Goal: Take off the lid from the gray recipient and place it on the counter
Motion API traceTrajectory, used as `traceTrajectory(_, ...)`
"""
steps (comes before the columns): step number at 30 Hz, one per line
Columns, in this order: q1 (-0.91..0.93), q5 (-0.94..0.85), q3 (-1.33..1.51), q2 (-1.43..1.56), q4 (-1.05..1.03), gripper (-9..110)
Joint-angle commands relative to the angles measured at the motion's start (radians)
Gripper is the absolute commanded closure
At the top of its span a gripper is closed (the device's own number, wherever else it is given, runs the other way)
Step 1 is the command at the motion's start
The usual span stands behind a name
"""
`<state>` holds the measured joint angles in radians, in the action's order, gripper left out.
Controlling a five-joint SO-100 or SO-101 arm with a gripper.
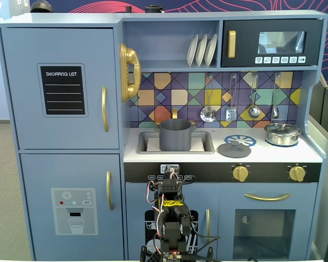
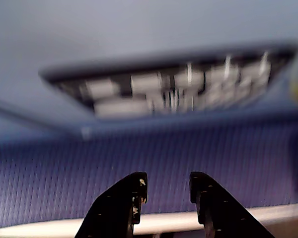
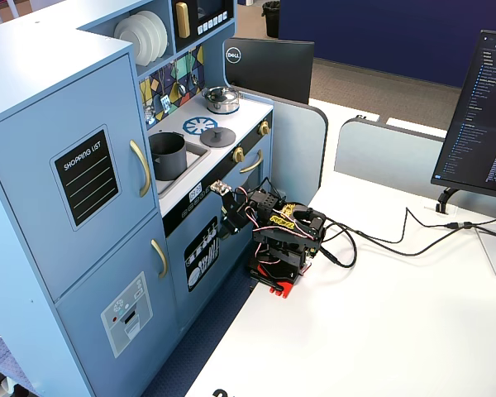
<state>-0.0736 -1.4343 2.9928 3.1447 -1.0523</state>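
The dark-gray pot stands uncovered in the recessed sink of the white counter; it also shows in the other fixed view. The dark-gray lid lies flat on the counter to the right of the sink, overlapping the front edge of the printed blue burner, and also shows from the side. My gripper is low in front of the kitchen's black control strip, below the counter, and far from the lid. In the wrist view the gripper has its jaws apart with nothing between them.
A shiny silver pot with its lid stands at the counter's right end. Utensils hang on the back wall. The arm's base sits on the white table with cables trailing right. A monitor stands at the far right.
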Motion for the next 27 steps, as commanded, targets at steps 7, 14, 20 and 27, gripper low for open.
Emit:
traceTrajectory(7,0.002,0.012,0.008,0.032,-0.376,100)
traceTrajectory(14,0.014,-0.089,0.008,0.032,-0.477,99)
traceTrajectory(20,0.021,-0.077,0.008,0.032,-0.477,99)
traceTrajectory(27,0.023,-0.078,0.008,0.032,-0.477,99)
